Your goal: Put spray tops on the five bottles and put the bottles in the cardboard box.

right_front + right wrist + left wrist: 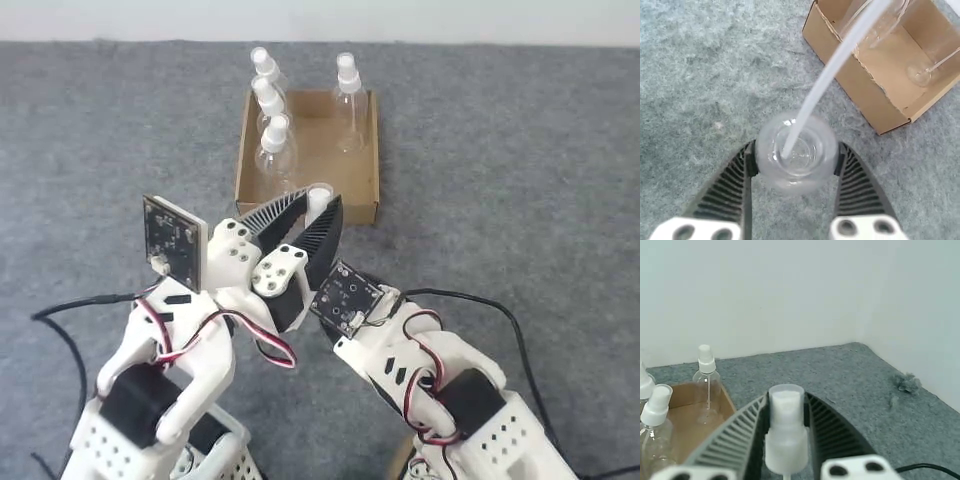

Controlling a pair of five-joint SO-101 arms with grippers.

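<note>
one bottle (795, 156) gripped, spray top (785, 432) above

My high camera sits overhead at the near end, looking down and forward over the grey counter (520, 170) toward the cardboard box (358, 210) at its far middle. The left wrist camera looks out almost level along the left claw (786, 399), facing the corner of two walls (765, 290) (the box (671, 390) sits near, off to one side). The right wrist camera stares steeply down through the right claw (795, 152), close to the counter. All three share the box (845, 75).
</note>
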